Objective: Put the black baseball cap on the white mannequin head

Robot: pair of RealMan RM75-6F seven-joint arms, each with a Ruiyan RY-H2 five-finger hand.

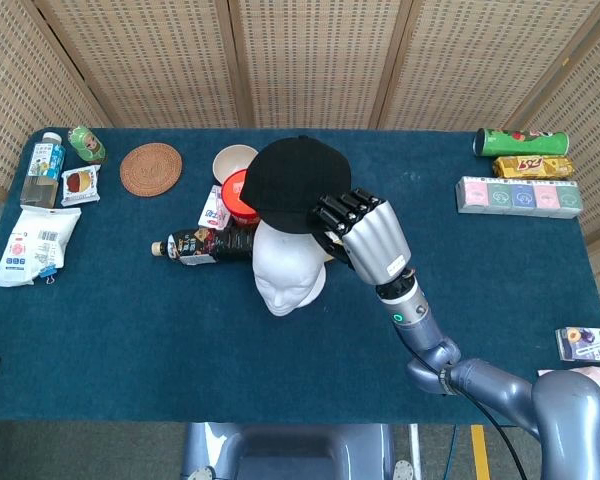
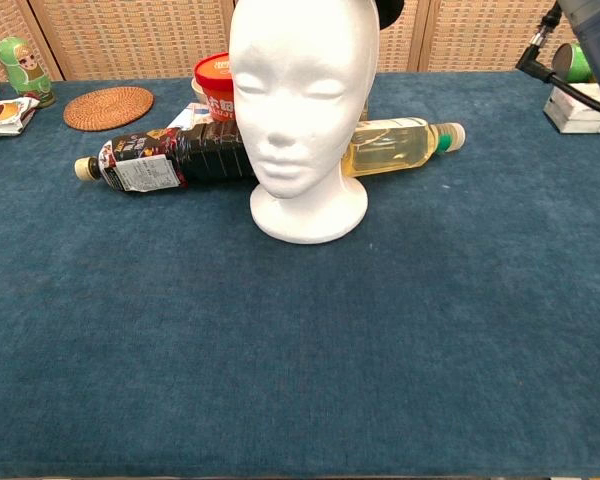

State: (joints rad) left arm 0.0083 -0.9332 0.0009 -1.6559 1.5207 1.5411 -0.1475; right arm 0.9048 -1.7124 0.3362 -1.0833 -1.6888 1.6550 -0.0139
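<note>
Head view | right hand (image 1: 368, 238) grips black cap (image 1: 288, 184) | over mannequin head (image 1: 288, 262)

A blue-carpeted table (image 1: 130, 330) fills the view; woven wicker screen panels (image 1: 310, 60) in wooden frames stand behind it, at twelve o'clock.

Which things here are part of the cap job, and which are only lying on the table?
Part of the job:
black baseball cap, held by the right hand
white mannequin head

Only lying about:
dark bottle
yellow bottle
red cup
woven coaster
green can
row of small boxes
</note>
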